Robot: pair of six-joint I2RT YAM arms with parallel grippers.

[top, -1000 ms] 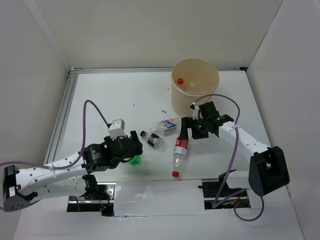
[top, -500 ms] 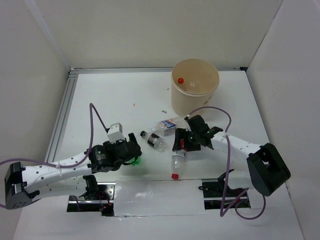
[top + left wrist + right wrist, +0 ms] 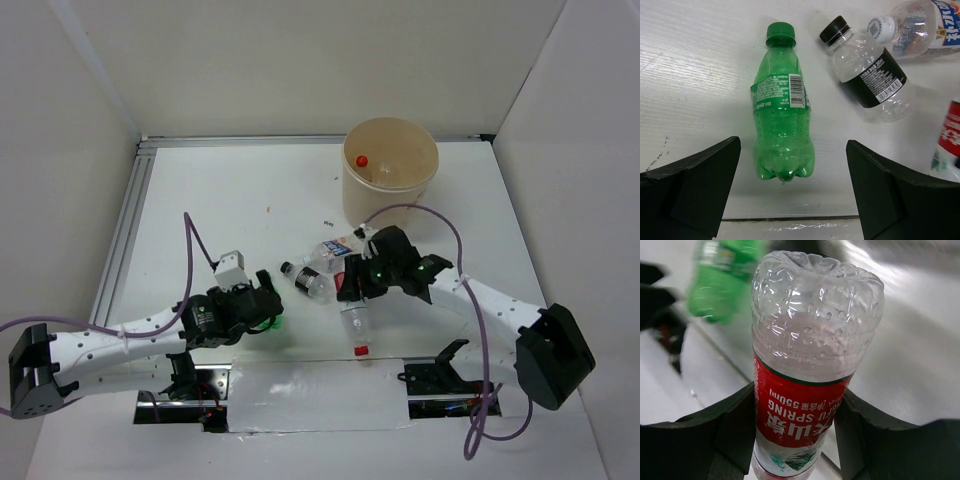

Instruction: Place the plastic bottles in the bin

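1 catch: your right gripper [image 3: 797, 405] pinches the red-label bottle [image 3: 807, 335], left gripper [image 3: 792, 150] spread; lift steadily to the bin [image 3: 382, 205].

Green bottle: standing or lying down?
Lying down. The green bottle rests flat on the table, its whole side and cap showing from above.

Bin [image 3: 358, 200]: round, beige-tan, upright at the far right of the tabletop [image 3: 230, 190]. A clear bottle [image 3: 383, 176] with a red cap lies inside.
Green bottle [image 3: 782, 105]: green cap, lying flat.
Dark-label bottle [image 3: 867, 75]: clear, black cap, lying flat just beside the green one.
Blue-white-label bottle [image 3: 922, 22]: white cap, lying with its cap by the dark-label one's shoulder.
Red-label bottle [image 3: 805, 370]: clear, red cap, gripped at the label by my right tool [image 3: 796, 392].
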